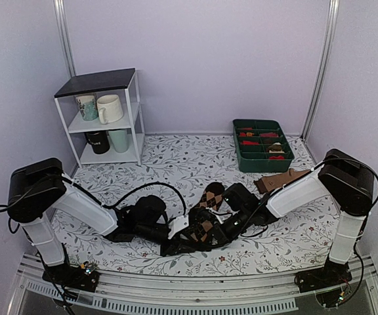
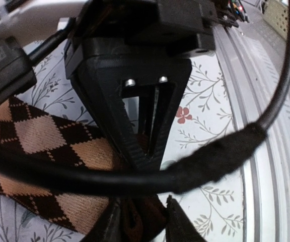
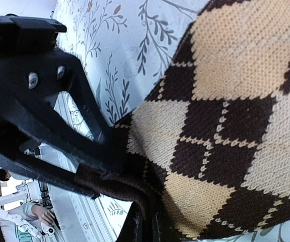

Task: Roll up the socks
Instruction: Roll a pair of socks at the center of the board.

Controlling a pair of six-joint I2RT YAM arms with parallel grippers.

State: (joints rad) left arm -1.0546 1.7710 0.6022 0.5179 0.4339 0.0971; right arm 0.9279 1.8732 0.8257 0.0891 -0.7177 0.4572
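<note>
The top external camera looks down from above and behind the arm bases, far enough back to hold the whole counter (image 1: 176, 157) and its walls. The left wrist camera sits just behind the left end effector (image 2: 142, 224) and the right wrist camera behind the right end effector (image 3: 145, 224), both very near the counter. All three views share the argyle socks (image 1: 205, 220) mid-counter.

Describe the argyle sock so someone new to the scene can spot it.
On the floral mat, look at the near middle, where the left arm and right arm meet. The sock lies there, dark brown with tan diamonds. The other sock, by the green tray, is plain tan.
</note>
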